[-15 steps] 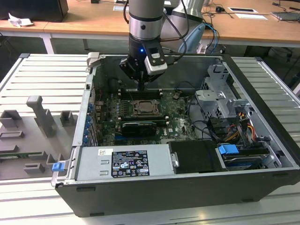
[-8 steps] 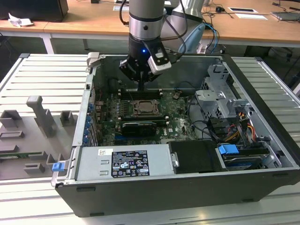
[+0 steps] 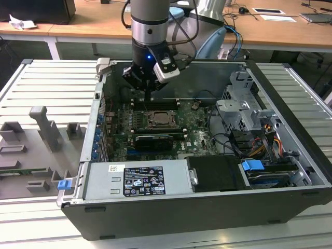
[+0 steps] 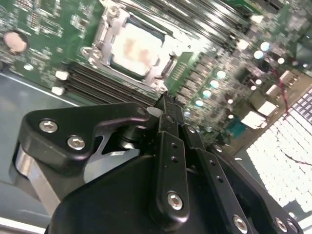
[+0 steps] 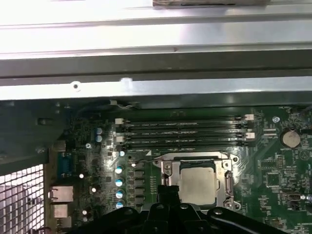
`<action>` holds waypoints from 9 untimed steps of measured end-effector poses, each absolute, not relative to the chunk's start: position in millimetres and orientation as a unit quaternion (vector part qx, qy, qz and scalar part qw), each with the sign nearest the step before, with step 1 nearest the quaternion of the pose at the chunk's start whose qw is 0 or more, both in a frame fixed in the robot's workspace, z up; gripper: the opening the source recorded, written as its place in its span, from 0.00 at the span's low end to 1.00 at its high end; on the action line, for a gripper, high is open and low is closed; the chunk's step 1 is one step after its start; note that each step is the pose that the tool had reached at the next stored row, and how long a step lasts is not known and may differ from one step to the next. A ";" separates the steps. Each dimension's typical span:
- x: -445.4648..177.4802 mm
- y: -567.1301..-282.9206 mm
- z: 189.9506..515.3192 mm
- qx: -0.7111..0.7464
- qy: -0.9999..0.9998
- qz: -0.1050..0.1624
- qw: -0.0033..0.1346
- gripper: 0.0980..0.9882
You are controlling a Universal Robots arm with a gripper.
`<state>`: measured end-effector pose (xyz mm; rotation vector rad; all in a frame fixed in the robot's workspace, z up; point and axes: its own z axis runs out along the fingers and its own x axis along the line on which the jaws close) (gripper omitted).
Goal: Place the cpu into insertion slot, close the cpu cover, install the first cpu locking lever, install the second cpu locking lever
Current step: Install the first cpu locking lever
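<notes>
One gripper (image 3: 149, 98) hangs inside an open computer case (image 3: 290, 155), poised above the green motherboard (image 3: 197, 137) near the row of long black memory slots (image 3: 155, 104). In the second wrist view the black fingers (image 4: 168, 114) stand pressed together with no gap between them and nothing held; the jaws are clenched empty.

The cpu (image 5: 197, 184) lies flat in the insertion slot (image 5: 168, 168), its pale metal face showing, in both wrist views. The cpu cover (image 5: 225, 170) lies down around the chip as a silvery frame, with the chip's face showing through its window. In the second wrist view the cpu (image 4: 134, 51) sits just beyond the fingertips, apart from them. Whether the locking levers are latched cannot be told.

In the exterior view the socket sits between the memory slots and a long black card (image 3: 153, 141). A grey power supply (image 3: 137, 179) with a label occupies the near side of the case. Grey fixture blocks (image 3: 44, 127) stand on the ribbed metal table (image 3: 31, 83) at the exterior view's left.
</notes>
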<state>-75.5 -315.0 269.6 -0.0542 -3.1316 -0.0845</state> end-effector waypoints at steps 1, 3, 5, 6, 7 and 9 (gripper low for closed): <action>-79.1 -315.0 269.3 -0.017 -0.999 -0.027 0.004 0.00; -89.5 -315.0 268.4 -0.017 -0.999 -0.027 0.003 0.00; -102.9 -315.0 266.9 -0.017 -0.999 -0.027 0.003 0.00; -108.0 -314.7 265.3 -0.016 -0.999 -0.027 0.003 0.00; -111.3 -313.7 263.8 -0.016 -1.000 -0.027 0.003 0.00; -113.3 -304.8 260.5 -0.014 -1.000 -0.027 0.003 0.00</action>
